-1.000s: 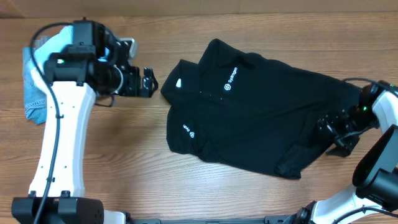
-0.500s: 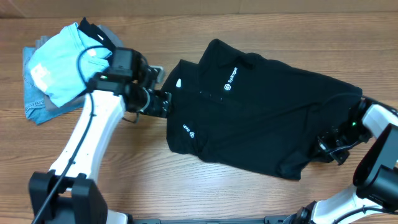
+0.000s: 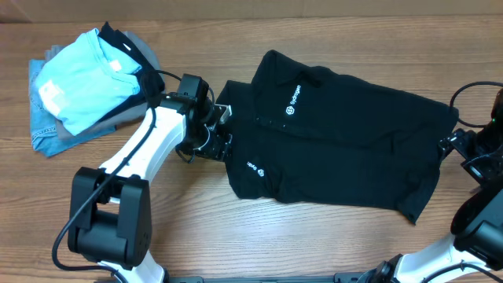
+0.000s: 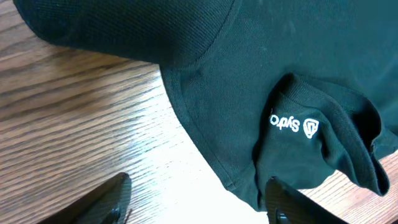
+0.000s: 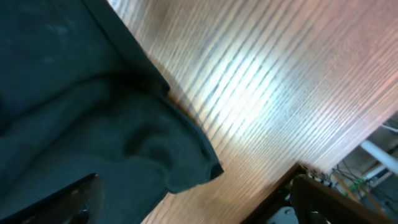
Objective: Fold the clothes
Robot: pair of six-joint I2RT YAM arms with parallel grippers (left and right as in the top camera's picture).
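The clothes are one black polo shirt (image 3: 346, 141), spread across the table's middle with its collar to the left and white logos on chest and sleeve. My left gripper (image 3: 222, 135) sits at the shirt's left sleeve. In the left wrist view that gripper (image 4: 196, 205) is open over bare wood, and the sleeve hem with the white logo (image 4: 293, 124) lies by its right finger (image 4: 289, 202). My right gripper (image 3: 454, 149) hovers just off the shirt's right end. Seen from the right wrist, this gripper (image 5: 193, 205) is open above a loose hem corner of the shirt (image 5: 124, 130), holding nothing.
A pile of folded garments sits at the far left: a light blue T-shirt (image 3: 78, 79) on top, grey and denim pieces (image 3: 47, 137) beneath. The table's front edge (image 5: 292, 177) runs close to my right gripper, with cables beyond it.
My left arm swung from the folded pile to the shirt's left sleeve. My right gripper shut on the shirt's right hem, pulled it out straighter, then opened and drew back.
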